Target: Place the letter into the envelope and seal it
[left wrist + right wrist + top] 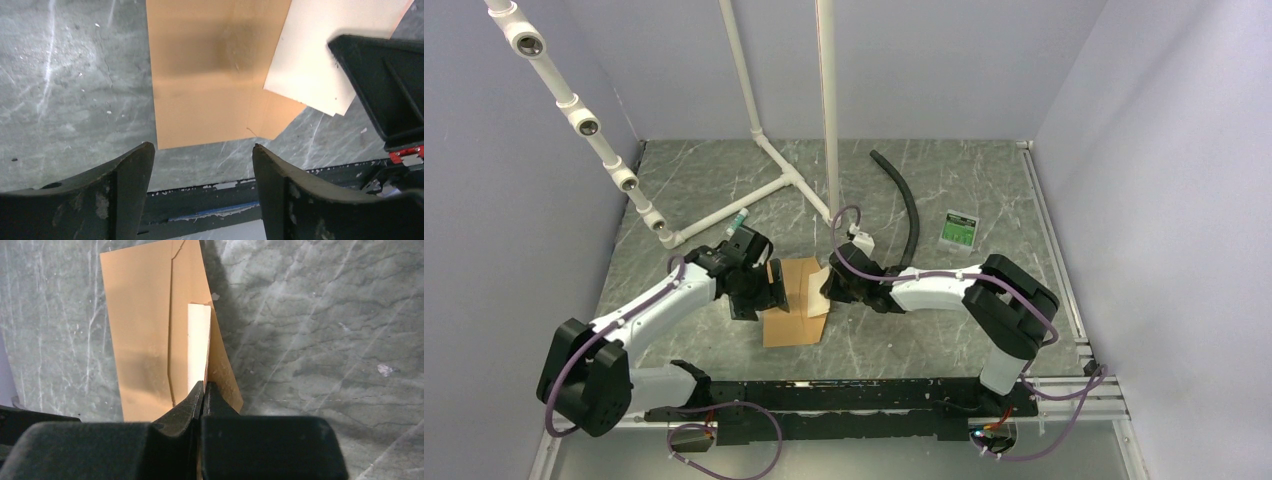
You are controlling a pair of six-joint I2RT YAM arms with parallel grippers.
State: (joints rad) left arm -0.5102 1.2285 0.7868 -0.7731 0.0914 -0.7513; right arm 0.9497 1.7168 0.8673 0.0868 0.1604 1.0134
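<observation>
The orange-brown envelope (786,318) lies flat on the marble table, between the two arms. In the left wrist view the envelope (210,75) fills the upper middle. The pale letter (817,290) stands tilted over the envelope's right part. My right gripper (204,386) is shut on the near edge of the letter (199,340), which shows edge-on above the envelope (140,330). A brown flap (222,375) lies just right of the letter. My left gripper (202,146) hovers open at the envelope's left side with nothing between its fingers (120,190). The letter (325,55) is also in the left wrist view.
A white pipe frame (769,185) stands at the back left. A black hose (911,210) and a small green-and-white card (961,228) lie at the back right. The black base rail (854,400) runs along the near edge. Grey walls close in both sides.
</observation>
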